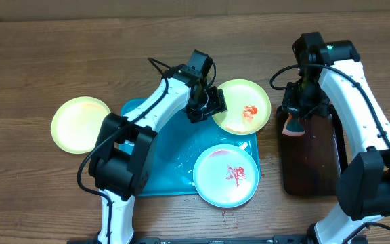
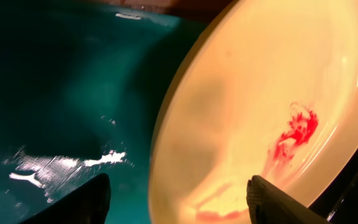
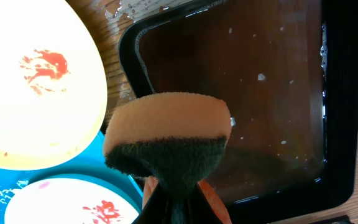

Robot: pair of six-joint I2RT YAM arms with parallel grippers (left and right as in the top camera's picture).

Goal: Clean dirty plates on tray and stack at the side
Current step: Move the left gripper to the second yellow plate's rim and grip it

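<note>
The yellow plate (image 1: 242,106) with a red sauce smear lies at the far right corner of the turquoise tray (image 1: 161,166), partly past its rim. My left gripper (image 1: 205,105) is open, its fingers straddling the plate's left rim (image 2: 178,202); the plate (image 2: 260,106) looks tilted. The light blue plate (image 1: 226,175), also smeared red, sits at the tray's near right corner. The light green plate (image 1: 80,124) lies on the table left of the tray. My right gripper (image 1: 294,116) is shut on an orange and dark green sponge (image 3: 166,134), held above the dark brown-black tray, near its left edge.
A dark brown-black tray (image 1: 310,156) holding water stands right of the turquoise tray; it also shows in the right wrist view (image 3: 260,81). The turquoise tray's floor is wet (image 2: 61,165). Bare wooden table lies around.
</note>
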